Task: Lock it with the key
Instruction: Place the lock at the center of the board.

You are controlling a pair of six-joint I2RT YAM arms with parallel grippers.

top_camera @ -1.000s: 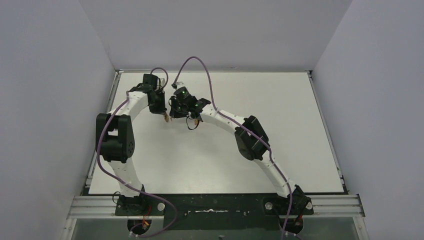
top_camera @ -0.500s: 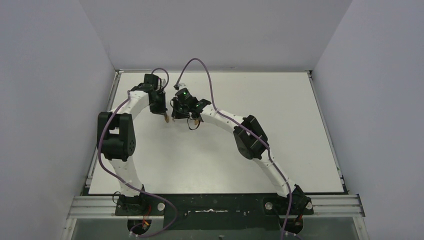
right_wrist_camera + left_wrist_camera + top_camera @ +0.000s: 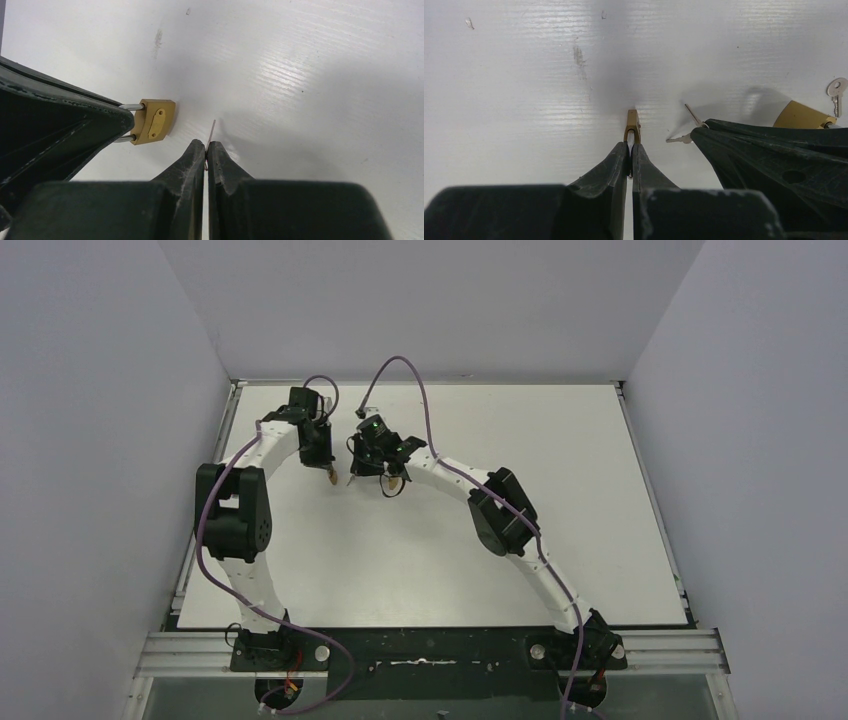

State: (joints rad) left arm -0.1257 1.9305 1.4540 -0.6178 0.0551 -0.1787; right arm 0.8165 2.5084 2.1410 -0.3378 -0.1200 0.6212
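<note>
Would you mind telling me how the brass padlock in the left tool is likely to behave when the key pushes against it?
The padlock looks like solid brass, so it is probably heavy for its size and rigid. The left tool seems to pinch only its thin steel shackle, so the body may twist or slip under a push from the key.

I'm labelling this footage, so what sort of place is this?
Probably a robotics lab test cell: a bare white table boxed in by plain walls, two arms bolted to a metal rail, with a brass padlock and key as props.
</note>
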